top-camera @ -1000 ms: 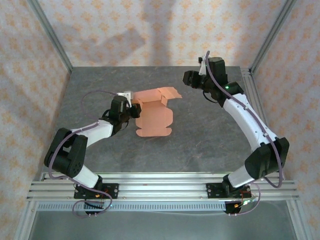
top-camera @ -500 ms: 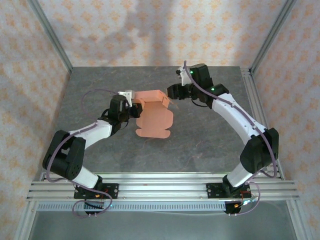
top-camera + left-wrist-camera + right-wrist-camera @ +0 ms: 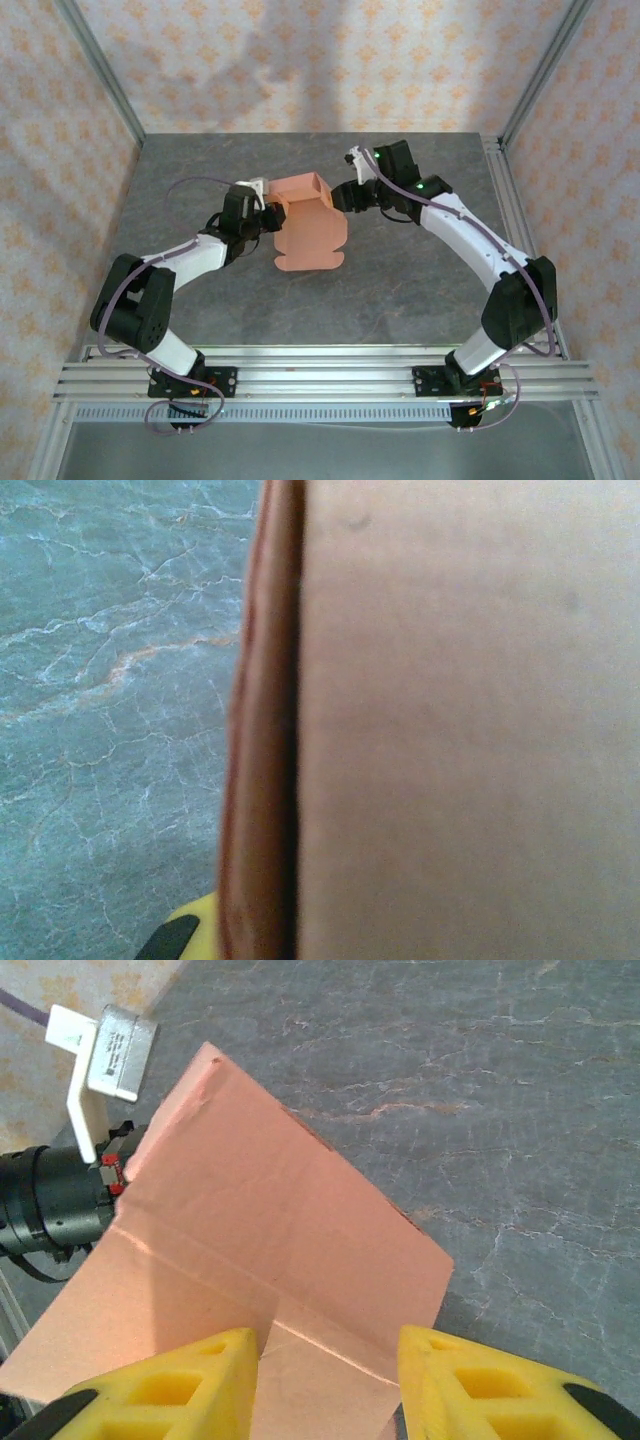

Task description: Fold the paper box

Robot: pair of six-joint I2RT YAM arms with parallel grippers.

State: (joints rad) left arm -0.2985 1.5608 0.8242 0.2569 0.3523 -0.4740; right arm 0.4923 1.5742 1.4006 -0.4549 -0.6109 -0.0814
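Lying at ctr of the top view, the paper box [image 3: 310, 238] is a salmon-orange die-cut sheet on the grey marbled table [image 3: 420, 290]. Its lower portion is flat on the table w/ rounded corners. Its upper portion, toward the top of the frame, is raised into an open tray shape w/ upright walls.

Left hand [image 3: 268, 216]: reaches in from the lower left and meets the box's left edge, approx. where the flat and raised portions join. It is fully closed, clamped on the cardboard edge. In the left wrist view the cardboard is very close and blurred, taking up the right part of the frame. A folded edge runs vertically near ctr, w/ bare table at left. 1 yellow fingertip [image 3: 190, 935] shows at the bottom edge, against the cardboard.

Right hand [image 3: 342, 197]: comes in from the right, just beside the right wall of the raised portion. In the right wrist view its 2 yellow fingers [image 3: 190, 1385] stand apart at the bottom of the frame, partly open. A creased panel of the box lies in the gap btwn them and beyond. Cannot tell whether either pad touches the cardboard; the jaws are not closed on it. At upper left of that view, a white bracket [image 3: 100, 1060] on the left arm's black wrist sits beside the panel's far corner.
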